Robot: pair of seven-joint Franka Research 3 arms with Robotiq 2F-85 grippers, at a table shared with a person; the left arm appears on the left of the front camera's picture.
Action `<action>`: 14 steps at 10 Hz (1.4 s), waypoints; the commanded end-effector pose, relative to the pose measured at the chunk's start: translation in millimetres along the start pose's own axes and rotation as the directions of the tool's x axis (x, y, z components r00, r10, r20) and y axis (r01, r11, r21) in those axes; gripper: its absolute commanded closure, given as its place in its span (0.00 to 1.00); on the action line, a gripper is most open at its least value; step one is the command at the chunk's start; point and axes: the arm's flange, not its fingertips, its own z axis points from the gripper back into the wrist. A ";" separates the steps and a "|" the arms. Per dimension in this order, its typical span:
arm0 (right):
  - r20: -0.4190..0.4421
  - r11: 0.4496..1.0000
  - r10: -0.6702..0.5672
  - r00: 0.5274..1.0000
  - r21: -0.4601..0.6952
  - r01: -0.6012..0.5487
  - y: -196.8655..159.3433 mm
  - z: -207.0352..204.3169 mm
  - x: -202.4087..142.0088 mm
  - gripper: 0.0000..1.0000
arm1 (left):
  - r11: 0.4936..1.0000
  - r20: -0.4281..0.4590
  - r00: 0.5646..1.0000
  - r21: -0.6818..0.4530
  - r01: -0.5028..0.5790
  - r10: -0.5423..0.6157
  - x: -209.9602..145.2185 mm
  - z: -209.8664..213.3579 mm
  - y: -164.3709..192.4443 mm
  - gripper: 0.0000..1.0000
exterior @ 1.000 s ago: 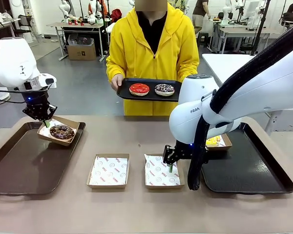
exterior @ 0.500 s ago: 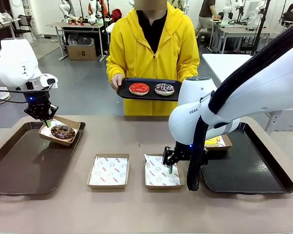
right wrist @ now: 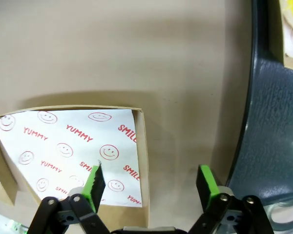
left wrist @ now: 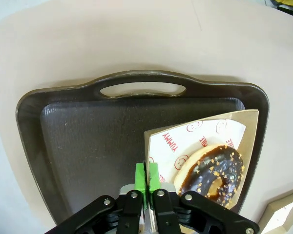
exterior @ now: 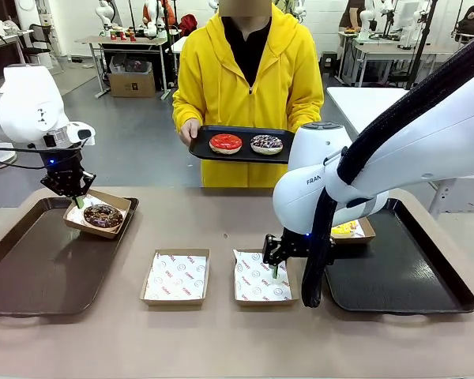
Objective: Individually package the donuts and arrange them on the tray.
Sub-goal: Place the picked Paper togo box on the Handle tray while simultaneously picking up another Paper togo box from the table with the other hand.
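**Left jaws pinch the filled box [left wrist: 251,127]; right jaws straddle the empty box [right wrist: 139,146].**
The left jaws are clenched on the filled box's near edge at the corner of the left tray [exterior: 31,268]. The sprinkled chocolate donut [left wrist: 212,170] lies just beyond them, off to one side. The right jaws stand released. The empty box's side wall runs away from them between the pads [right wrist: 95,181] and touches neither; a squeeze should catch it. The yellow donut [exterior: 344,229] sits boxed on the right tray [exterior: 403,276], beyond those jaws.
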 end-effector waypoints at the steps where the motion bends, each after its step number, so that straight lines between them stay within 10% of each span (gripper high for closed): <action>1: 0.018 1.000 -0.011 1.000 0.011 0.011 4.3 -4.7 -1.3 0.60 | 1.000 -0.012 1.000 -0.007 0.011 -0.011 5.9 2.7 -0.4 0.43; 2: 0.020 1.000 -0.014 1.000 0.011 0.014 4.3 -4.5 -1.4 1.00 | 1.000 -0.016 1.000 -0.006 0.014 -0.014 6.2 2.5 -0.5 0.00; 3: 0.020 1.000 -0.016 1.000 0.011 0.015 4.4 -4.3 -1.6 1.00 | 1.000 -0.019 1.000 -0.005 0.015 -0.015 5.8 2.7 -0.5 0.40; 4: 0.020 1.000 -0.015 1.000 0.009 0.015 4.6 -4.0 -1.6 1.00 | 1.000 -0.021 1.000 -0.004 0.015 -0.015 5.7 2.9 -0.4 0.00; 5: 0.020 1.000 -0.020 1.000 0.005 0.020 4.5 -4.0 -1.4 0.88 | 1.000 -0.024 1.000 -0.003 0.015 -0.015 5.5 3.3 -0.4 0.00; 14: -0.037 0.999 -0.043 0.998 -0.027 0.042 8.1 -0.1 1.9 1.00 | 0.993 -0.040 0.998 -0.111 0.033 -0.038 -8.3 16.4 5.6 0.00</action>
